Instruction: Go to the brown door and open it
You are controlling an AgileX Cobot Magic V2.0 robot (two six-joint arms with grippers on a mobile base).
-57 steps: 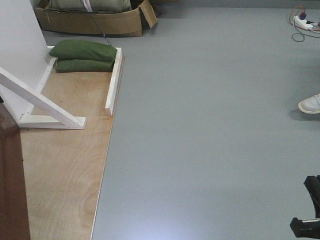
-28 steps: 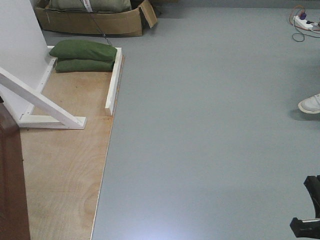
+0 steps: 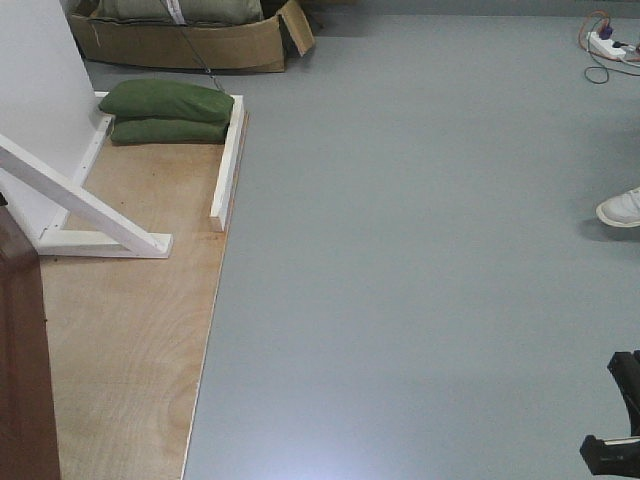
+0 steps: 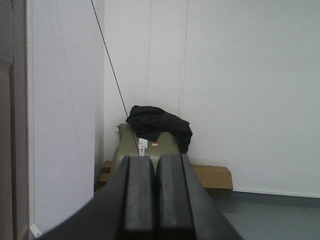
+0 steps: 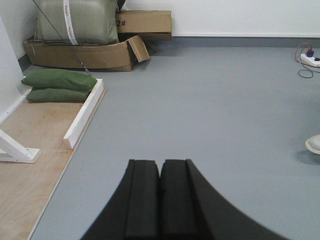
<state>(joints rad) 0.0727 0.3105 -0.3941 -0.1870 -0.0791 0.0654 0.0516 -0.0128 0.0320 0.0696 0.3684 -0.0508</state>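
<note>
The smooth grey floor takes up most of the front view and is judged to be the open ground to be crossed, or turned on, before the door can be faced. At the left a tall white panel is propped by a white diagonal wooden brace and is carried on a pale plywood base sheet. The brace is presumably fitted so that the free-standing wall holds upright. The glossy reddish-brown wooden door is seen in the front view only as a narrow strip at the lower left edge, on that plywood. Its handle is not shown in any view, so the base is judged not yet to be squared to it. A torn brown cardboard box is set at the back. Two dark green sandbags are stacked on the rear of the base frame, probably as ballast. The door is shown by the front view and at the far left edge of the left wrist view. The grippers' state is given only by the wrist views. The left gripper is pointed at the white wall with its pads pressed together on nothing. The right gripper is likewise closed and empty, aimed low over the floor. A white shoe and a small white power strip are left at the right.
</note>
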